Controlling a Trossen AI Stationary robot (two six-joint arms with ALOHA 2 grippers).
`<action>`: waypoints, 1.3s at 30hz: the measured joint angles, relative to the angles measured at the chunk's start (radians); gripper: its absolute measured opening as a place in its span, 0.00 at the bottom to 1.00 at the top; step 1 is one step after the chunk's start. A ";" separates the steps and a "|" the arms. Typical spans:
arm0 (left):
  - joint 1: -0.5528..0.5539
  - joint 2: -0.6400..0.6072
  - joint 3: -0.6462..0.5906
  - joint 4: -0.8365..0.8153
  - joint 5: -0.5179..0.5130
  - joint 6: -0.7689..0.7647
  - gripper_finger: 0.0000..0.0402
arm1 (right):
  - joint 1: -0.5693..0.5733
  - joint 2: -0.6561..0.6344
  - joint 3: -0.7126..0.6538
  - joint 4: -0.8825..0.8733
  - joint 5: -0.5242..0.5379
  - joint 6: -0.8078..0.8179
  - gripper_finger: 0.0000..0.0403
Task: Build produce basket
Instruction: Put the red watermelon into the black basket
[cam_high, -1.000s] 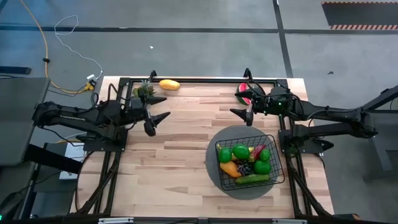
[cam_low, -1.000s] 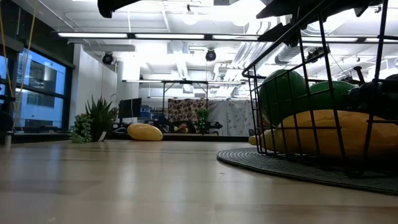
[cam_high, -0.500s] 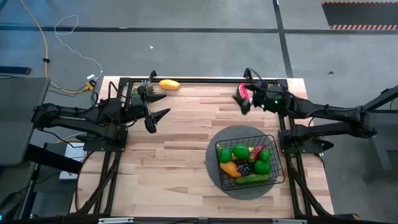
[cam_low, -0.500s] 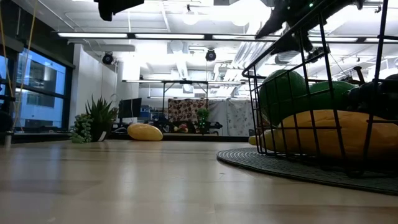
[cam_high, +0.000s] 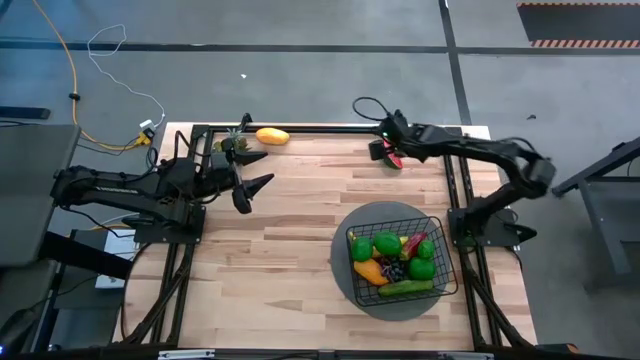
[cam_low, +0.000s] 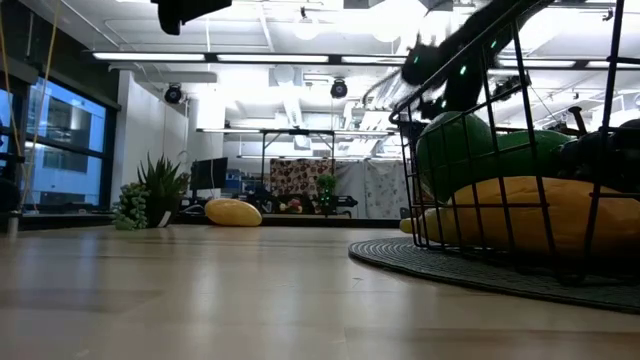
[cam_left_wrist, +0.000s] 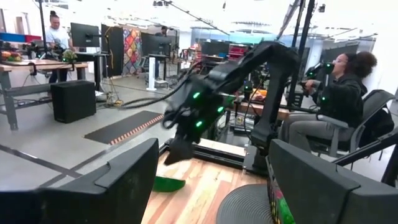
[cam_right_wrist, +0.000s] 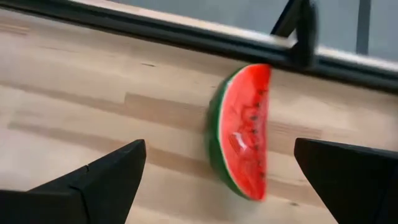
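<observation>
Right hand hangs over the watermelon, fingers spread wide, holding nothing. Slice lies on the bench by the far rail, well apart from the basket. Advice: straddle its thin faces, descend squarely, then close. Left hand waits open, empty.

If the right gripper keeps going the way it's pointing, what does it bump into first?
Most likely the watermelon slice. The right gripper has its fingers open, and the slice lies on the wooden table straight ahead between them, not yet touched. How far off is hard to judge.
</observation>
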 joint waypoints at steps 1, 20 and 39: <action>0.000 0.000 0.000 0.000 -0.002 0.000 0.74 | -0.010 0.033 0.001 0.022 -0.009 0.010 0.97; 0.000 0.000 0.000 0.000 -0.011 -0.008 0.74 | -0.118 0.346 0.001 0.126 0.056 0.078 0.97; 0.000 0.000 0.000 0.000 -0.011 -0.040 0.74 | -0.190 0.395 0.003 0.156 -0.107 0.156 0.97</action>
